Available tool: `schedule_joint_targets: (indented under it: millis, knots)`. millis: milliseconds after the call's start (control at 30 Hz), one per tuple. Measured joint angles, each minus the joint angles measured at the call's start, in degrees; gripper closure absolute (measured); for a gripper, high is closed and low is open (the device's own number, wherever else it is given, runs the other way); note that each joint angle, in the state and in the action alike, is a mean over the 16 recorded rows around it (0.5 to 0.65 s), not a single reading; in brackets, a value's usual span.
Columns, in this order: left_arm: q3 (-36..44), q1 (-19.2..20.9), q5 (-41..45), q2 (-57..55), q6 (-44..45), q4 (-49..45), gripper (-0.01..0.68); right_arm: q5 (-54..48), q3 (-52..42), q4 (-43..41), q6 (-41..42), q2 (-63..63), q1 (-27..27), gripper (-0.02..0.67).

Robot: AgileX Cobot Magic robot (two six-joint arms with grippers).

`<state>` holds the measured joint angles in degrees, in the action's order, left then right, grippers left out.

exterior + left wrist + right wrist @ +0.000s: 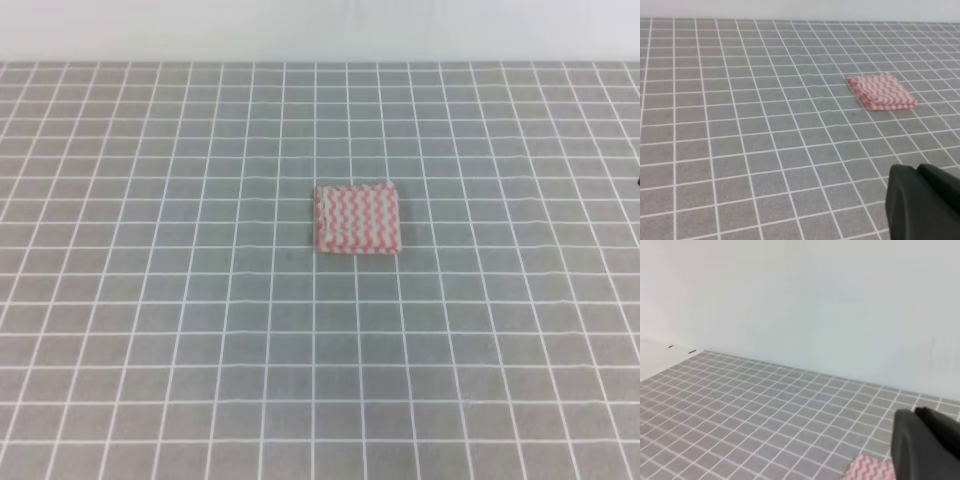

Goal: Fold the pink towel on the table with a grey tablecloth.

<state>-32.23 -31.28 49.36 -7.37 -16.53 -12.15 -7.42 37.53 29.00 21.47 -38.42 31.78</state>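
The pink towel (pixel 358 218) lies as a small, neatly folded rectangle near the middle of the table with a grey tablecloth (pixel 200 330). The left wrist view has the towel (pixel 881 91) at upper right, flat on the grid cloth (pixel 740 125), with a black part of my left gripper (pixel 922 205) at the bottom right corner, well short of it. Only a corner of the towel (pixel 867 469) shows at the bottom of the right wrist view, beside a black part of my right gripper (pixel 925 445). Neither gripper touches the towel. Their jaws are not fully visible.
A plain white wall (pixel 815 300) rises behind the table's far edge (pixel 320 62). A tiny dark spot (pixel 637 182) sits at the right edge of the exterior high view. Nothing else lies on the grid cloth.
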Motion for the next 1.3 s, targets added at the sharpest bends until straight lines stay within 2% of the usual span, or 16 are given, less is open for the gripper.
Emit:
schedule_joint_targets:
  millis: [900,1300]
  knots:
    - [0.0,0.0,0.9,0.7,0.0,0.7,0.671,-6.4,-0.6,-5.1,2.6,2.1,0.0,0.665]
    - [0.0,0.0,0.7,0.7,0.0,0.7,0.671,-10.2,-1.2,-15.0,2.5,3.1,-1.5,0.665]
